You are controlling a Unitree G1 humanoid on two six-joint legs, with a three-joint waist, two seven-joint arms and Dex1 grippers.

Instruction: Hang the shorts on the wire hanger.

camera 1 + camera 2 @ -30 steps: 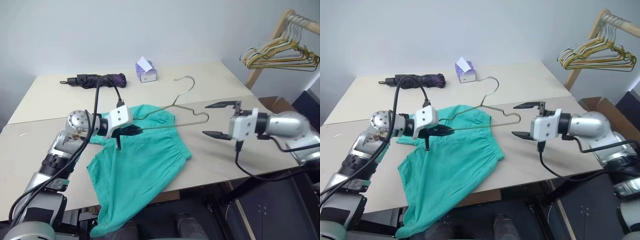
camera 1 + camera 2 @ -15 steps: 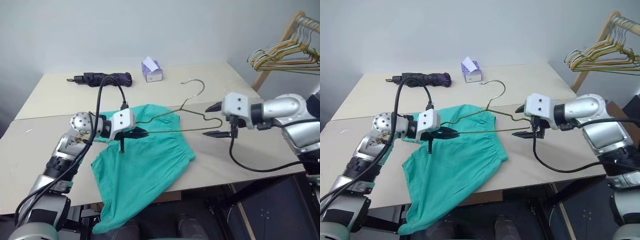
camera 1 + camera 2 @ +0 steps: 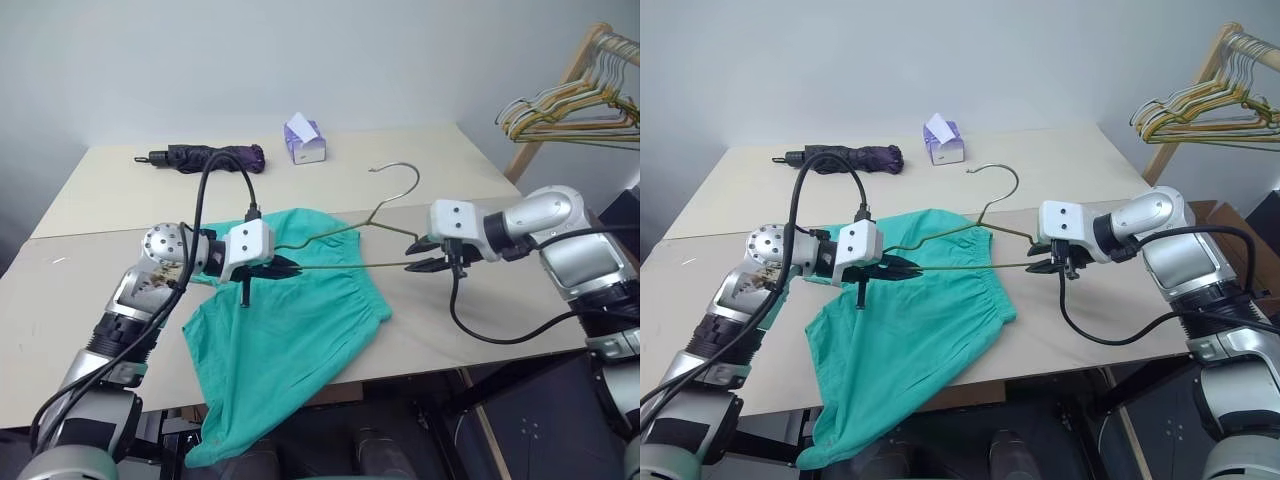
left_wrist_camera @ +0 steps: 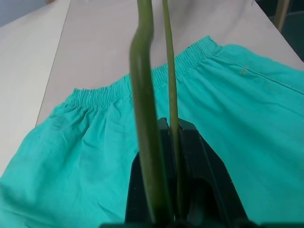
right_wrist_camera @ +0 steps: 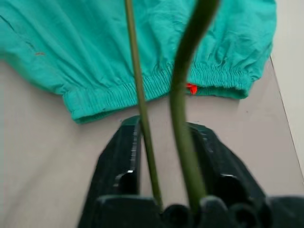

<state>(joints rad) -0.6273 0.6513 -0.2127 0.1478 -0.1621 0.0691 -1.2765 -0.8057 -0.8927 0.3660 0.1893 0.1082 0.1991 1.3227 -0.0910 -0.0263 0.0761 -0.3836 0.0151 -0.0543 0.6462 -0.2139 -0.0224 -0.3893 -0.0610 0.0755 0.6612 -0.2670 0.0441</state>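
Note:
The teal-green shorts [image 3: 290, 330] lie flat on the table, one leg hanging over the front edge. Above them the wire hanger [image 3: 385, 203] is held nearly level, hook pointing away from me. My left gripper [image 3: 285, 268] is shut on the hanger's left corner, over the shorts. My right gripper [image 3: 420, 255] is closing on the hanger's right corner, just right of the shorts. In the right wrist view both wires [image 5: 183, 95] run between the black fingers [image 5: 116, 161], with the shorts [image 5: 95, 47] beyond.
A folded dark purple umbrella [image 3: 205, 158] and a purple tissue box [image 3: 304, 142] sit at the back of the beige table [image 3: 480, 300]. A wooden rack with a bunch of pale hangers [image 3: 565, 105] stands off the table's right end.
My right gripper has swung in from the right, dropped to the hanger's right corner and is closing on it. The left gripper has kept its grip and hardly moved.

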